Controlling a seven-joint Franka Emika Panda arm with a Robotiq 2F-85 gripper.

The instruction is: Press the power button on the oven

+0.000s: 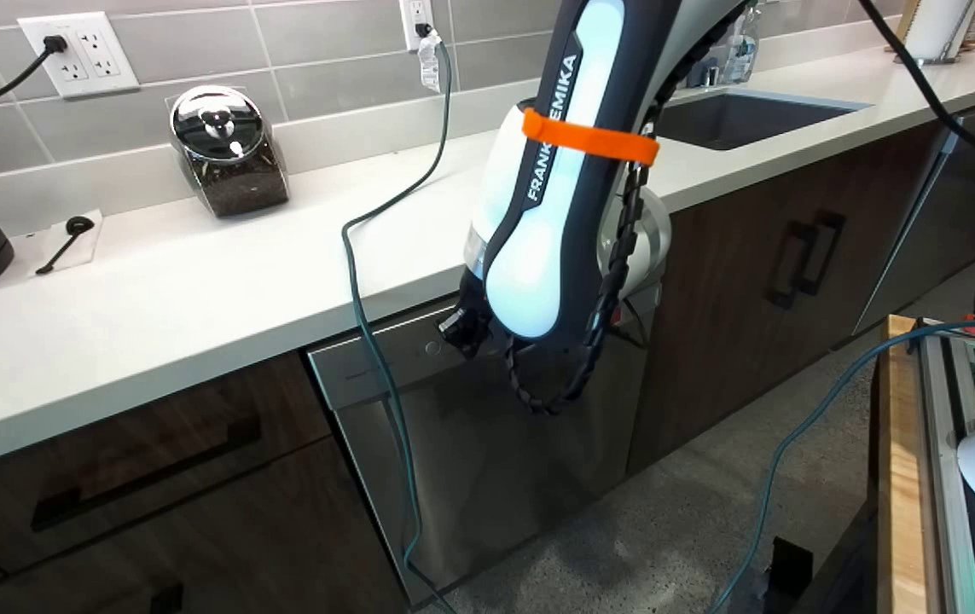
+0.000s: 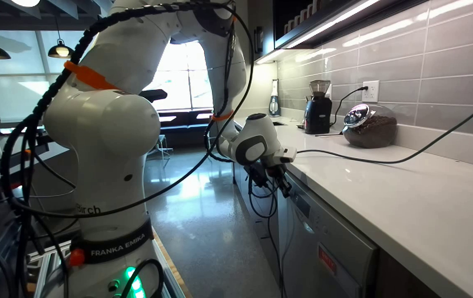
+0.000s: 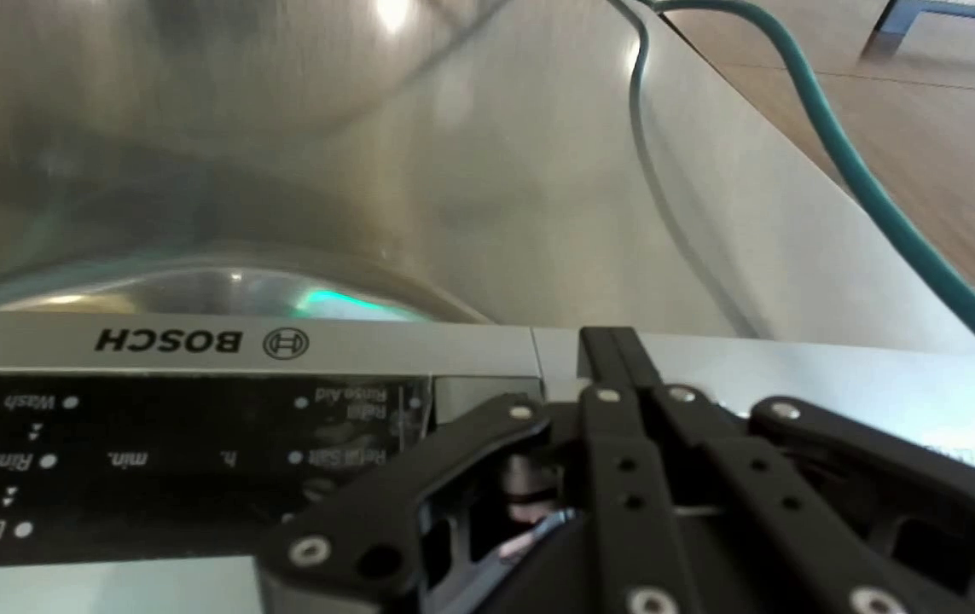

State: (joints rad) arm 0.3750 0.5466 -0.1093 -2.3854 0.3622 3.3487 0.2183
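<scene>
The dishwasher is a brushed steel appliance front under the counter, seen in both exterior views (image 1: 504, 460) (image 2: 298, 252) and the wrist view (image 3: 496, 213). Its control strip (image 1: 338, 379) has a round button (image 1: 432, 348). In the wrist view the strip is upside down, with BOSCH lettering and a dark display (image 3: 154, 477). My gripper (image 3: 611, 341) is shut and empty, its fingertips together in front of the strip beside the display. It also shows in both exterior views (image 1: 463, 333) (image 2: 286, 193). Contact cannot be told. The power button cannot be identified; the gripper hides part of the strip.
The white countertop (image 1: 197, 290) overhangs just above the strip. A teal cable (image 1: 397, 426) hangs across the dishwasher front and shows in the wrist view (image 3: 871, 188). A glass jar (image 1: 231, 162) stands on the counter. Dark cabinets (image 1: 734, 256) flank the dishwasher. A red label (image 2: 326, 260) is on the front.
</scene>
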